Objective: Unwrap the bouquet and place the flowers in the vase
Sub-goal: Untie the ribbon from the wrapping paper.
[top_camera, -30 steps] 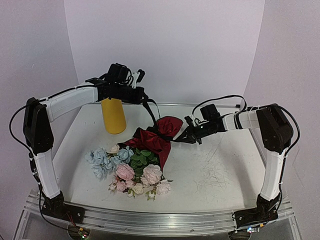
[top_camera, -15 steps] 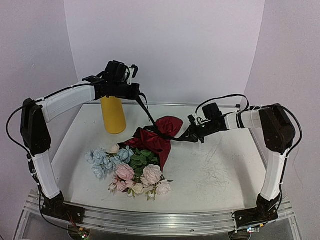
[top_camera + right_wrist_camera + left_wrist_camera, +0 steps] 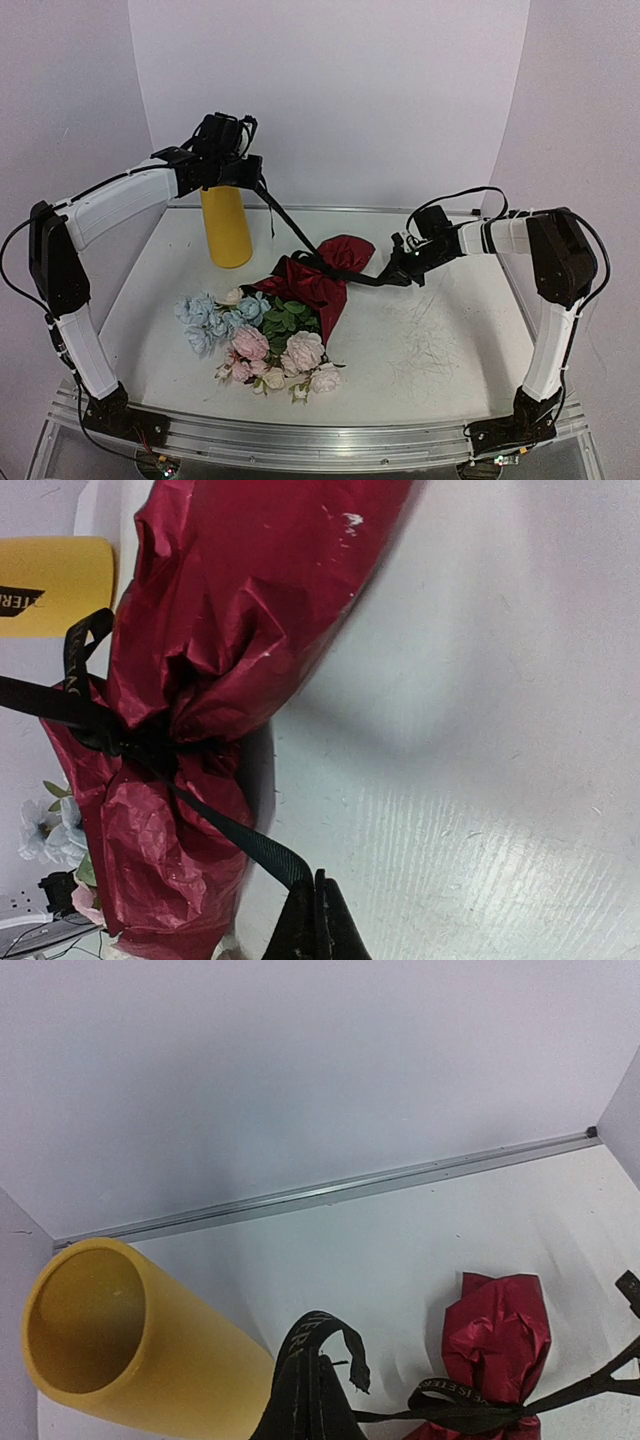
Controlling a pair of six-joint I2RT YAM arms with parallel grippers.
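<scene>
I have my left gripper point(image 3: 248, 176) and right gripper point(image 3: 403, 272) each pinching an end of the black ribbon point(image 3: 290, 220) taut, yet the bouquet point(image 3: 295, 300) lies tied and wrapped on the table point(image 3: 450, 330) near the empty vase point(image 3: 228, 230).

**Lettering on the black ribbon point(image 3: 232, 838).**

Right wrist view: at the left edge, a stretch of the ribbon seen against the yellow vase point(image 3: 70, 565) carries pale capitals reading "TER". The letter before them is cut off by the frame. More capitals run sideways on the loop beside the dark red wrapping paper point(image 3: 250, 610), but they are too small to read.

Left wrist view: pale capitals run along the raised loop, "ER" among them. A longer string containing "ETER" runs along the band tied round the paper, and the whole word cannot be made out.

Top external view: the ribbon's lettering is too small to read.
</scene>
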